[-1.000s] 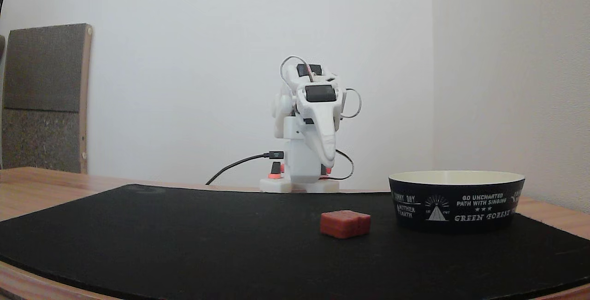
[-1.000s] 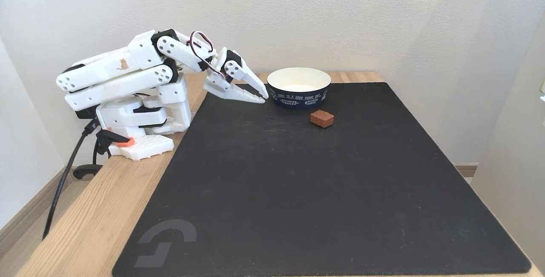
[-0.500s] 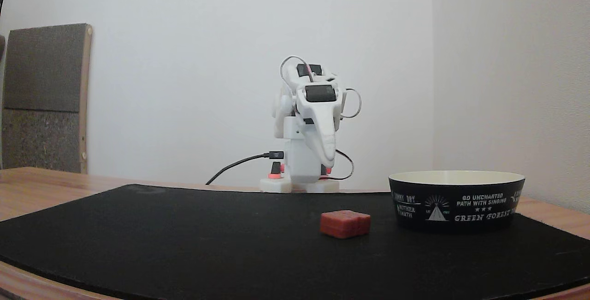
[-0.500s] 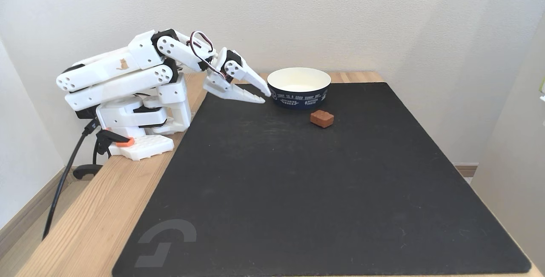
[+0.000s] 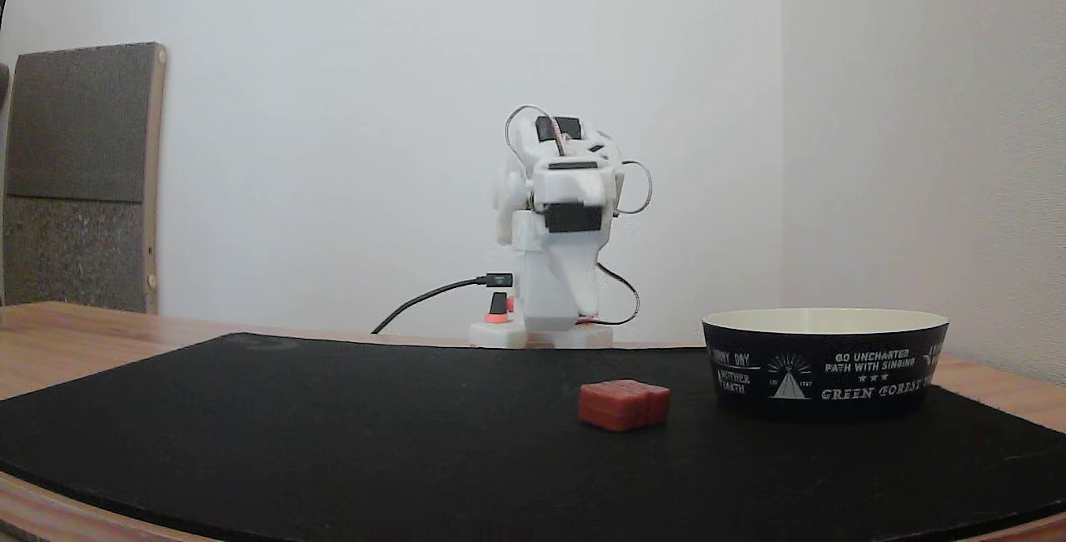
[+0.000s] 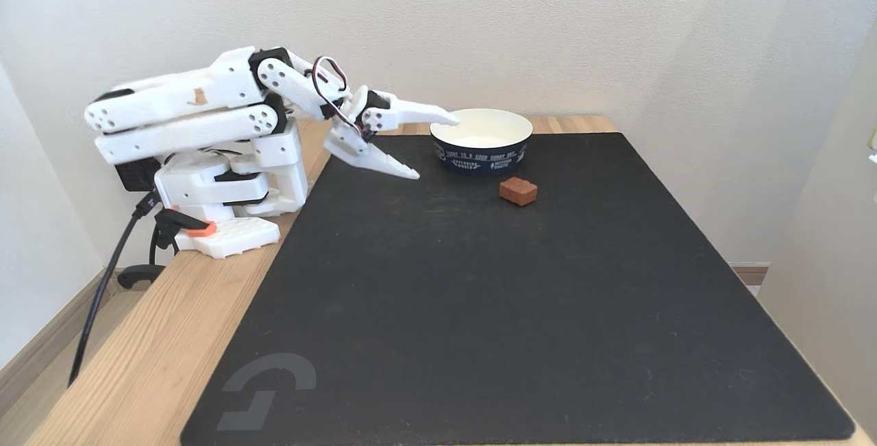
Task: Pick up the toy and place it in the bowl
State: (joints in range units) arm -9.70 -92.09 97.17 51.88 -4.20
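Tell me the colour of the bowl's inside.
Cream, against a black outside with white lettering; the wide shallow round bowl shows it best in the raised fixed view.

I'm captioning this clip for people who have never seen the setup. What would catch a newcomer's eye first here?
Probably the white arm's end effector, open wide at the back left of the black mat in a fixed view. Next, the small red toy lying alone on the mat, just in front of the bowl with white lettering and a cream inside.
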